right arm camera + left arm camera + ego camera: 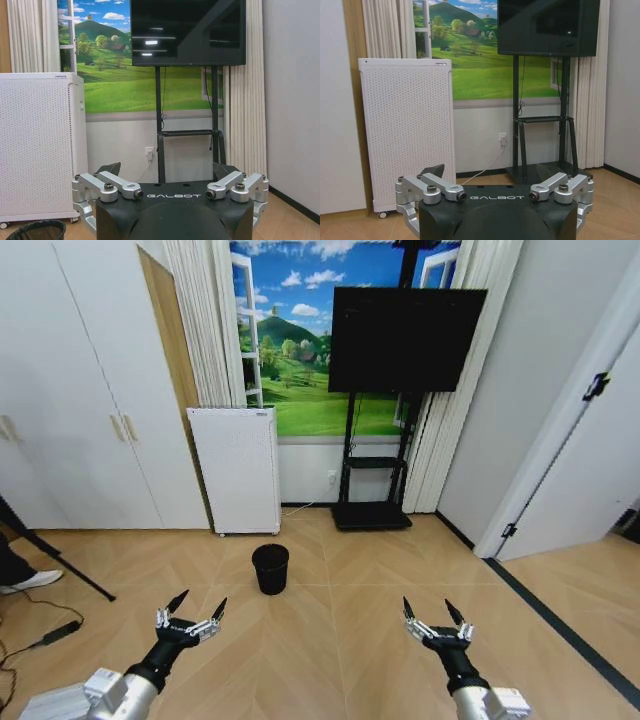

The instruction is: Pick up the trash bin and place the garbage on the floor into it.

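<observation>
The trash bin [270, 568], small, black and round, stands upright on the wooden floor ahead of me, in front of the white appliance. Its mesh rim [37, 231] also appears in the right wrist view. My left gripper [200, 602] hovers open, low and slightly left of the bin, a short way nearer to me. My right gripper [428, 606] is open too, well to the bin's right. Both hold nothing. The left gripper [490, 172] and the right gripper [166, 170] each face the far wall in their own wrist views. The garbage is out of view.
A white perforated appliance [237, 470] stands against the wall behind the bin. A black TV on a stand [405, 340] is to its right. White cupboards [80, 390] line the left, a door frame [560, 440] the right. A tripod leg and cable [60, 575] lie far left.
</observation>
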You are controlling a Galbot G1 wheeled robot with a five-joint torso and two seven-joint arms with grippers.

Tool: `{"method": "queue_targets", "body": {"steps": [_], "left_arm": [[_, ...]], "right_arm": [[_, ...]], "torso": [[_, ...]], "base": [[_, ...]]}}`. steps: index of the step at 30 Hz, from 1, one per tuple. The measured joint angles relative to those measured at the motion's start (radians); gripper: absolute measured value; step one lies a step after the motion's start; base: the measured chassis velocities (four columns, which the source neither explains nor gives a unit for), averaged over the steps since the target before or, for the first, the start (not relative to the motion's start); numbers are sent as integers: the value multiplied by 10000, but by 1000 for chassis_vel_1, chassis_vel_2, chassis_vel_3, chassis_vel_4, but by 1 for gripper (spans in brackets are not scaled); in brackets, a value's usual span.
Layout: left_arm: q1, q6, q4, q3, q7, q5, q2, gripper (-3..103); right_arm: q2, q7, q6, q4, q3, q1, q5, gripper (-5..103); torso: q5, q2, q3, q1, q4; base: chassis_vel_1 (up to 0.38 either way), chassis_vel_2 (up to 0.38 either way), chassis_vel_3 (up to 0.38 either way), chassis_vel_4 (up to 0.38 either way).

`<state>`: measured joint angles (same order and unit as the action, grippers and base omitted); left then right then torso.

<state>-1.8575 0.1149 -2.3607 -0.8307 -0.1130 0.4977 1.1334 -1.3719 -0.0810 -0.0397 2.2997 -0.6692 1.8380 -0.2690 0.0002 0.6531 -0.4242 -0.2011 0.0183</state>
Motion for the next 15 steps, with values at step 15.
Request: {"method": "queue_targets", "body": {"steps": [15], "left_arm": [[0,0,0,2,-1,0,1,100]], "right_arm": [[-1,0,0,1,0,1,0,100]], "torso": [[-4,0,1,1,0]], "base": [[-30,-30,37,34]]}}
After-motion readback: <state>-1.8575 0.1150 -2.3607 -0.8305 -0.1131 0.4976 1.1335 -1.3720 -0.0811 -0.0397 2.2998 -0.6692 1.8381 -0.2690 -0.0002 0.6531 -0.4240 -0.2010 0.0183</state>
